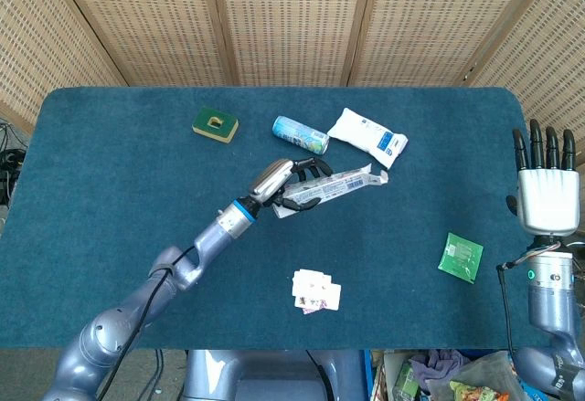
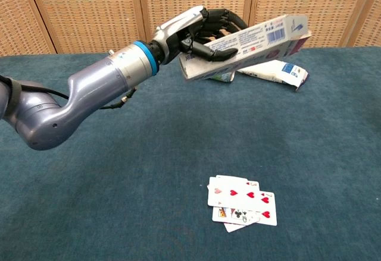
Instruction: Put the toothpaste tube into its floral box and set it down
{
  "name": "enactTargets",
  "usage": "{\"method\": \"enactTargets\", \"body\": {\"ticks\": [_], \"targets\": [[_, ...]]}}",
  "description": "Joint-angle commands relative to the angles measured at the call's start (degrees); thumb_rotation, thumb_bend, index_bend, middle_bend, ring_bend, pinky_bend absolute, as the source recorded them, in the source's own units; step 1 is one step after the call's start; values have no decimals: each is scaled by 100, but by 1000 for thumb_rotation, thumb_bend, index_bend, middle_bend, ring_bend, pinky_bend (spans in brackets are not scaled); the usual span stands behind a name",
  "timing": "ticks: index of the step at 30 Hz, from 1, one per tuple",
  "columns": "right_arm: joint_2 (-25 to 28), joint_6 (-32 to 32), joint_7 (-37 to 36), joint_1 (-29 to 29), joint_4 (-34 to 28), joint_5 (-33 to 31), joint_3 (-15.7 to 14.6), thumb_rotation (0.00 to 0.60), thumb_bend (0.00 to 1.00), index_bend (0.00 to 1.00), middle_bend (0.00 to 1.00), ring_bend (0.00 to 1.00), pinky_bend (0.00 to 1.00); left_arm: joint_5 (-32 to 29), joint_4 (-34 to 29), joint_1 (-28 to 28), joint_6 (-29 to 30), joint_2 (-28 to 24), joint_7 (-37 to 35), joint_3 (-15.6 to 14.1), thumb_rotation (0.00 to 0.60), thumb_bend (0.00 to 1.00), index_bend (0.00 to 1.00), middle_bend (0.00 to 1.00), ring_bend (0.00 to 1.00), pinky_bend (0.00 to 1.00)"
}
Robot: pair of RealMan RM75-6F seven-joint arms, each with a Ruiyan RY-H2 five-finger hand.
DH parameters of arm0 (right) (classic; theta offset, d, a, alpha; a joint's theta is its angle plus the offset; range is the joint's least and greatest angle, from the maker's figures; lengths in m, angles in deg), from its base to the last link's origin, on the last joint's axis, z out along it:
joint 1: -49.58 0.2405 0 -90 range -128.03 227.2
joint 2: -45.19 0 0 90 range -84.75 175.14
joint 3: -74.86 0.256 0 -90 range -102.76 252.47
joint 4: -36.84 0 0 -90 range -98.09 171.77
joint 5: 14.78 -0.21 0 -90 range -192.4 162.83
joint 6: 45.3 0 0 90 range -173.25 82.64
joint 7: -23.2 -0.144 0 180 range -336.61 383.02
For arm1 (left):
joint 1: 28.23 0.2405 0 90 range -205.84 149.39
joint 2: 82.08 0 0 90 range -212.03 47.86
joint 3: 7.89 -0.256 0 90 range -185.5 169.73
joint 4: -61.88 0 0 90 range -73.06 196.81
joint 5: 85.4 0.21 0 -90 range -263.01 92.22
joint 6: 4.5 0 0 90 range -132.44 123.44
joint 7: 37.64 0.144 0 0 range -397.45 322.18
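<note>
The box [image 2: 247, 44] is gripped near one end by the left hand [image 1: 291, 184], fingers wrapped round it from above and below, and is carried level above the table [image 1: 110, 191], clear of the cloth. Held this way, its long side lies roughly flat, which suits laying it down rather than standing it up. The far end of the box is seen with a flap [image 1: 382, 176] loose, so that end is judged not fully closed. Whether the tube is inside cannot be told: no tube is seen anywhere in either view, and the box interior is hidden. If the tube is indeed inside, only the setting-down would be left.

The right hand [image 1: 547, 182] is raised at the table's right edge, fingers straight and apart, holding nothing; it is kept well apart from the box, probably to stay out of the way.

Behind the box a can [image 1: 300, 134] and a white packet [image 1: 367, 136] lie on the cloth, so a bare patch nearer the robot would be the safer spot. Playing cards [image 2: 241, 207] are spread near the front edge.
</note>
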Motion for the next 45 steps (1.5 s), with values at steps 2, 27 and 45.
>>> {"method": "enactTargets", "body": {"ticks": [2, 27, 45], "targets": [[-60, 75, -88, 0, 93, 8, -7, 600, 0, 0, 0, 0, 0, 466, 501, 254, -100, -278, 835, -614, 600, 365, 331, 376, 403, 542], [-282, 217, -381, 8, 310, 133, 36, 600, 0, 0, 0, 0, 0, 638, 174, 874, -717, -751, 1267, -1230, 600, 328, 0, 0, 0, 17], [81, 185, -1856, -432, 166, 1007, -420, 600, 0, 0, 0, 0, 0, -403, -3840, 2309, 772, -3857, 3930, -643, 600, 228, 0, 0, 0, 0]]}}
